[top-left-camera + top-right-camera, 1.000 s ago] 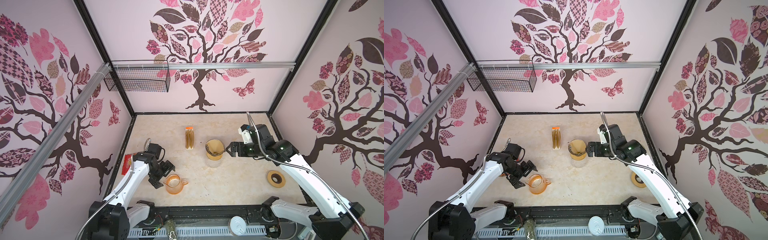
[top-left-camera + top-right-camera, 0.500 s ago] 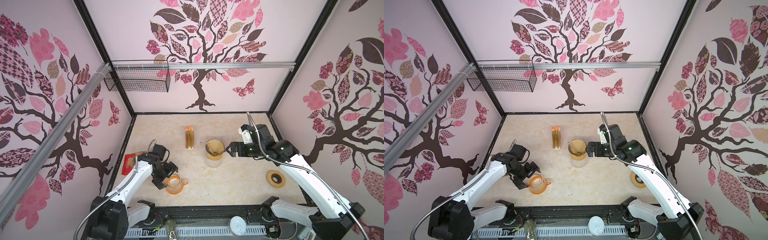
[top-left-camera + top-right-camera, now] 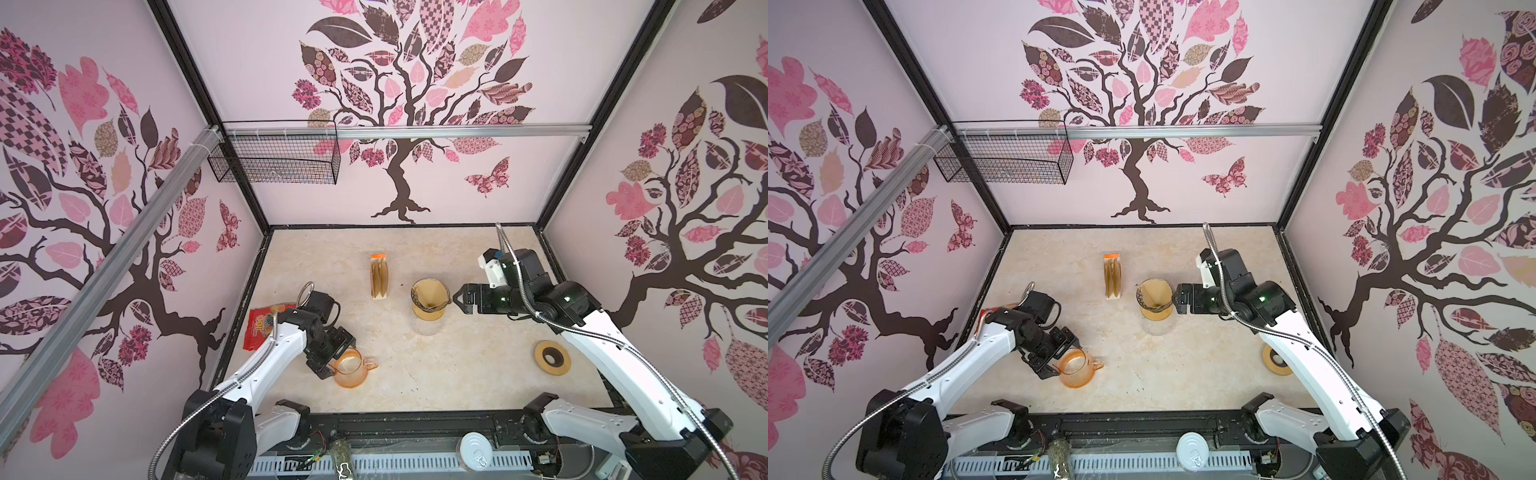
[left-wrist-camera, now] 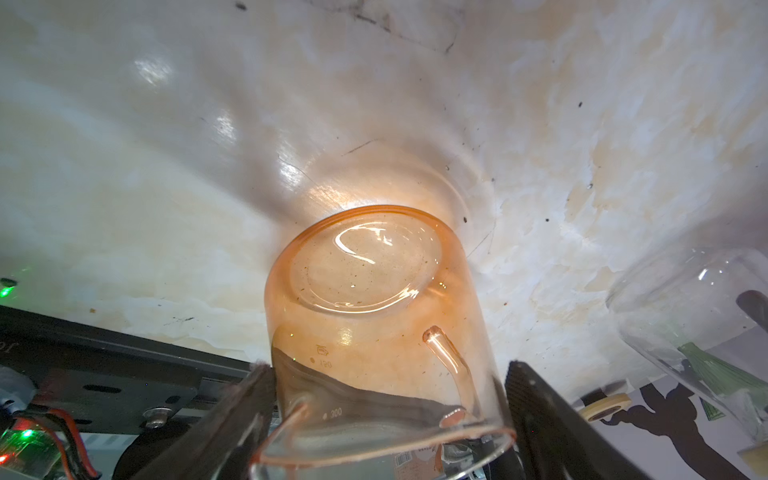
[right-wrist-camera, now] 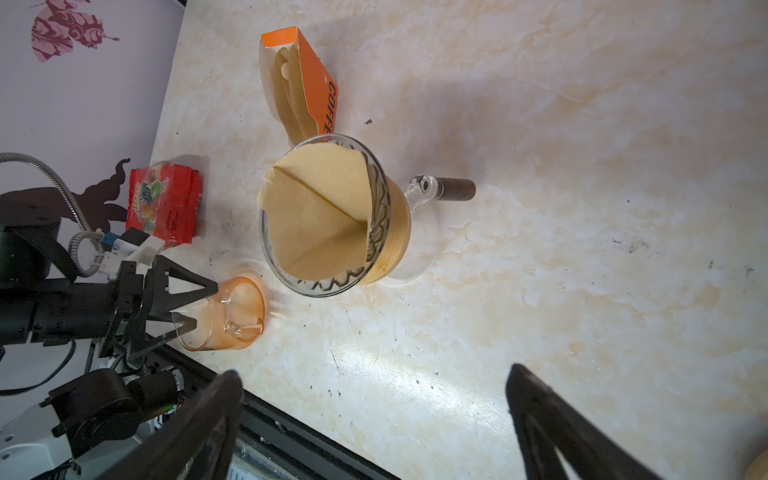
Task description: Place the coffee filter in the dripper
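Marbled tabletop [image 3: 457,374] under tree-print walls: the filter [image 5: 316,212] sits as an open cone inside the dripper [image 5: 332,286] near the tabletop's middle, one side lying against the glass, so I judge the placing done. Right gripper [image 3: 457,300] hangs just beside the rim, jaws spread wide and empty, handy for a nudge. Left gripper [image 4: 386,368] straddles the orange cup [image 4: 365,266] by the front edge; whether it pinches, I cannot tell.
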Action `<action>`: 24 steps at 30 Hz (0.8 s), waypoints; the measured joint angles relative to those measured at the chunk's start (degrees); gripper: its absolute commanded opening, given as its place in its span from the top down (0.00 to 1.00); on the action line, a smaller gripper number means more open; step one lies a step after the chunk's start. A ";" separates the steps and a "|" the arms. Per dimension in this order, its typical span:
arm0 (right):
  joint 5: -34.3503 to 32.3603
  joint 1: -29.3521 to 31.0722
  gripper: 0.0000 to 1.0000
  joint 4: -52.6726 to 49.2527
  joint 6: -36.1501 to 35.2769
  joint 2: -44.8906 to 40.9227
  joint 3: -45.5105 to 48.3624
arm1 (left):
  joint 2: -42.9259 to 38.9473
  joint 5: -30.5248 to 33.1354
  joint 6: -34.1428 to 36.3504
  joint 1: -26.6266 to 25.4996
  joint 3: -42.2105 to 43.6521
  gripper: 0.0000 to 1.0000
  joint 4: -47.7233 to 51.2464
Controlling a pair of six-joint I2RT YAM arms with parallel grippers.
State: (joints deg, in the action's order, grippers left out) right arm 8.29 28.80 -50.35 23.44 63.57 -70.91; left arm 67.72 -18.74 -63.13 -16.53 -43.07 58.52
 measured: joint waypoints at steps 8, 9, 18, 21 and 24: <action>-0.26 -0.02 0.00 0.02 -0.09 0.00 0.00 | 2.80 -0.79 -0.70 -3.02 -0.02 0.16 -2.75; -0.37 -0.02 0.00 0.02 -0.09 0.00 0.00 | 3.39 -0.85 -1.05 -3.93 -0.11 0.16 -3.13; -0.83 -0.04 0.00 0.02 -0.09 0.00 -0.02 | 11.76 -0.42 -4.63 -12.63 -5.97 0.17 -5.81; -1.01 -0.04 0.00 0.02 -0.09 0.00 -0.02 | 14.53 -0.31 -5.73 -14.64 -9.46 0.17 -7.28; -1.05 -0.04 0.00 0.02 -0.09 0.00 -0.02 | 17.40 0.13 -6.84 -16.52 -12.28 0.17 -8.72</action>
State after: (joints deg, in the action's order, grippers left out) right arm 7.25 28.75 -50.33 23.35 63.57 -70.94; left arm 85.12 -18.61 -69.97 -33.06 -55.35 49.80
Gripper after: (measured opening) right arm 0.998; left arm 0.831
